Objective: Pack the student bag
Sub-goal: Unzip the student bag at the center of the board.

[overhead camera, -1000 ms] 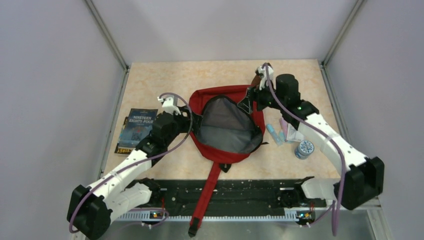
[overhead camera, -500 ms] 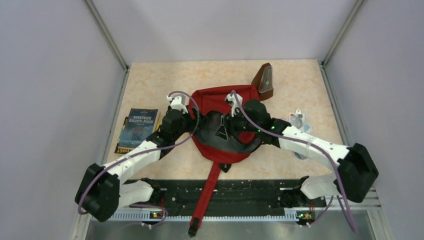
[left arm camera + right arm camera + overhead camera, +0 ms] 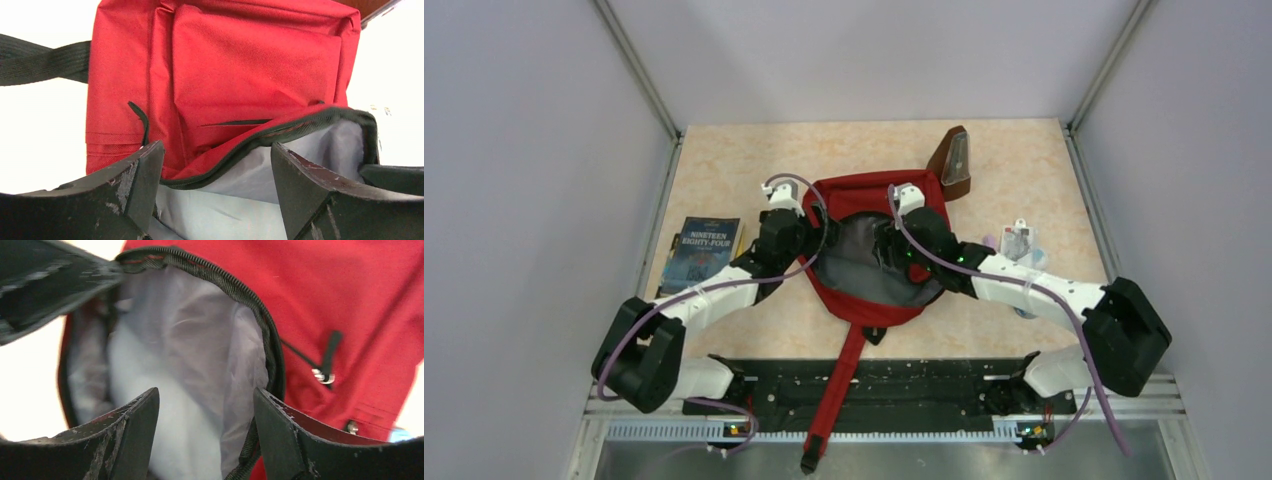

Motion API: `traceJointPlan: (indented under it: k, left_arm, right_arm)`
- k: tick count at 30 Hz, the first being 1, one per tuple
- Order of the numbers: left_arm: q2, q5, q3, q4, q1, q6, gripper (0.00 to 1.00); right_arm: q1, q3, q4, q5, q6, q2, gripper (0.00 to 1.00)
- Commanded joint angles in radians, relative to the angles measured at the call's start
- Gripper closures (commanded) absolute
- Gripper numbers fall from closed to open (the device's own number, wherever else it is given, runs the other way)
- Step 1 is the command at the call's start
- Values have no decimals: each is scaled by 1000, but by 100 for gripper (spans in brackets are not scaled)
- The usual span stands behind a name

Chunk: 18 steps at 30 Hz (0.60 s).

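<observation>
The student bag (image 3: 849, 195) lies in the middle of the table, dark red, its mouth open and grey lining (image 3: 864, 260) showing. My left gripper (image 3: 812, 238) is open at the bag's left rim; in the left wrist view (image 3: 217, 175) the black zipper edge (image 3: 260, 140) runs between its jaws. My right gripper (image 3: 886, 240) is open over the mouth; in the right wrist view (image 3: 206, 425) its jaws stand over the lining with the zipper rim (image 3: 267, 345) beside the right finger. Neither holds anything.
A book (image 3: 696, 258) lies left of the bag. A brown wedge-shaped object (image 3: 951, 160) stands behind the bag's right corner. Small packets and a round item (image 3: 1019, 243) lie to the right. The long red strap (image 3: 839, 385) hangs over the near edge.
My right gripper left the bag's back rim and came down over the bag's mouth. My left gripper came down at the left rim.
</observation>
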Motion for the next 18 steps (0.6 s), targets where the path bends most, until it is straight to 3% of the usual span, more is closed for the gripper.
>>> traceJointPlan:
  k: [1, 7, 11, 15, 18]
  left_arm:
    - [-22, -68, 26, 28, 9, -8, 17]
    - [-139, -106, -7, -127, 23, 42, 15]
    - [-229, -199, 7, -338, 55, 81, 10]
    - [-268, -266, 21, -520, 187, 70, 6]
    - [-261, -331, 25, -600, 269, 53, 6]
  right_arm:
    - [-14, 41, 18, 289, -98, 70, 31]
    - [-110, 134, 81, 239, -166, 220, 41]
    - [-136, 208, 82, 278, -243, 298, 46]
    - [-182, 266, 77, 243, -274, 339, 68]
    - [-212, 279, 86, 192, -278, 343, 93]
